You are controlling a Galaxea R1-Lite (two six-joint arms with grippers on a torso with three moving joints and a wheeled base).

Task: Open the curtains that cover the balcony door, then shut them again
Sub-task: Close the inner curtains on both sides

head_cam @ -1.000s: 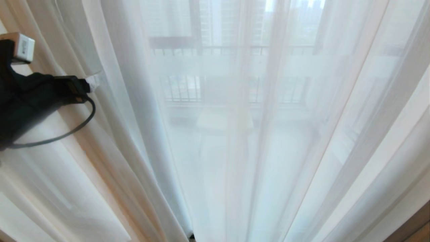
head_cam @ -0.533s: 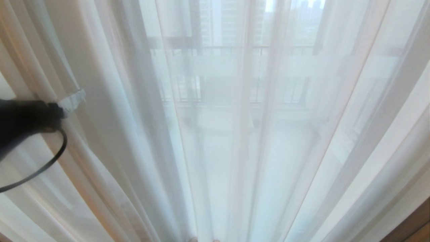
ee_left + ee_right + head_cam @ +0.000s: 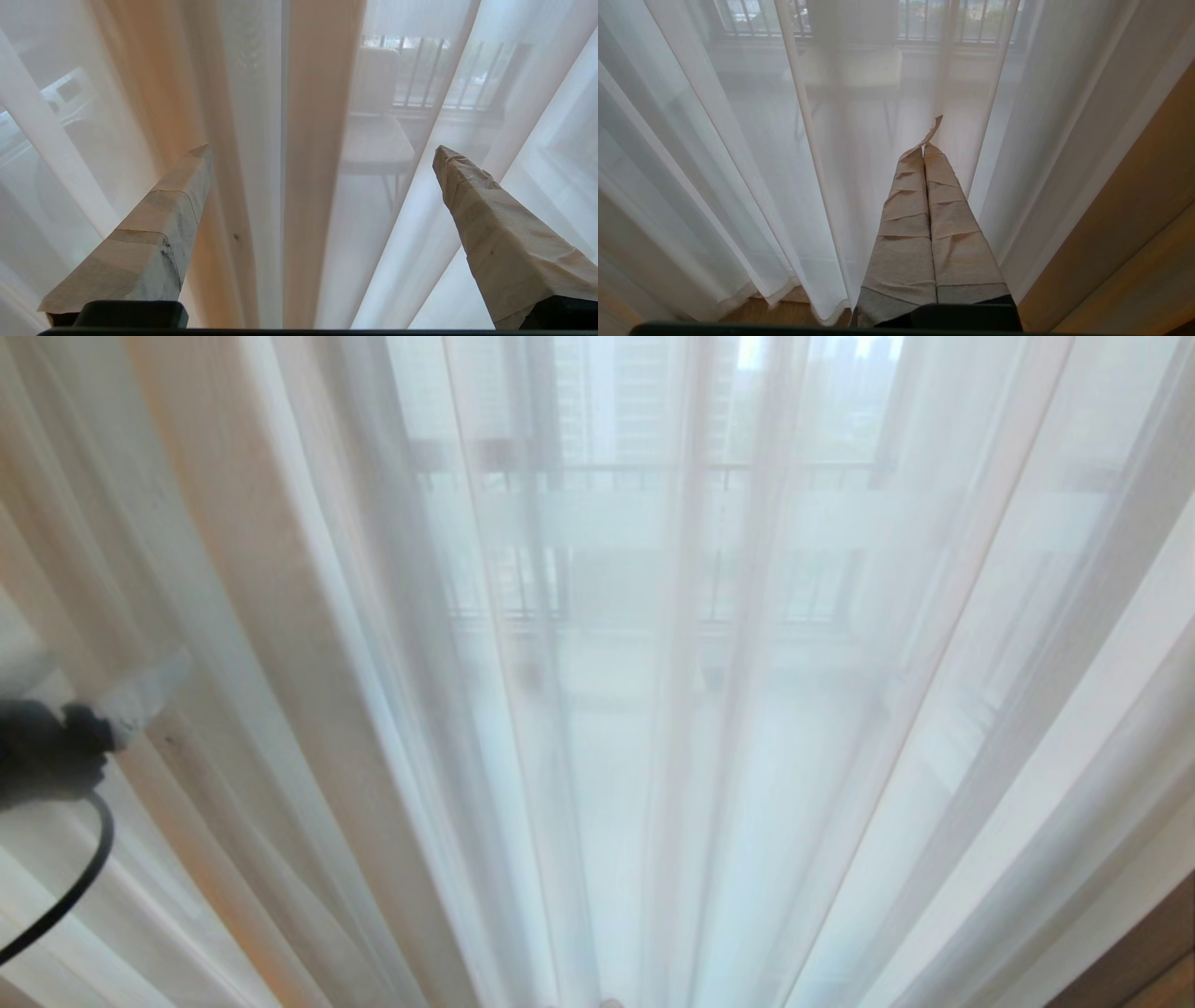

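Sheer white curtains [image 3: 653, 728] hang drawn across the whole head view, with beige-tinted folds [image 3: 233, 616] at the left. Behind them the balcony door shows dimly, with railing bars and tall buildings outside. My left gripper [image 3: 121, 709] is low at the left edge. In the left wrist view this gripper [image 3: 322, 154] is open wide, its taped fingers [image 3: 163, 224] apart from the curtains' folds [image 3: 317, 163] ahead of them. My right gripper [image 3: 924, 147] is shut on nothing and points at the curtains' lower part [image 3: 752, 163].
A chair [image 3: 852, 65] and railing bars [image 3: 523, 583] stand on the balcony beyond the sheers. Wooden floor [image 3: 784, 310] shows under the hem. A tan-brown panel [image 3: 1134, 214] borders the curtains on the right.
My left gripper has sunk and drawn back toward the lower left edge of the head view. The left folds have swung and settled straighter. The right arm has not moved.
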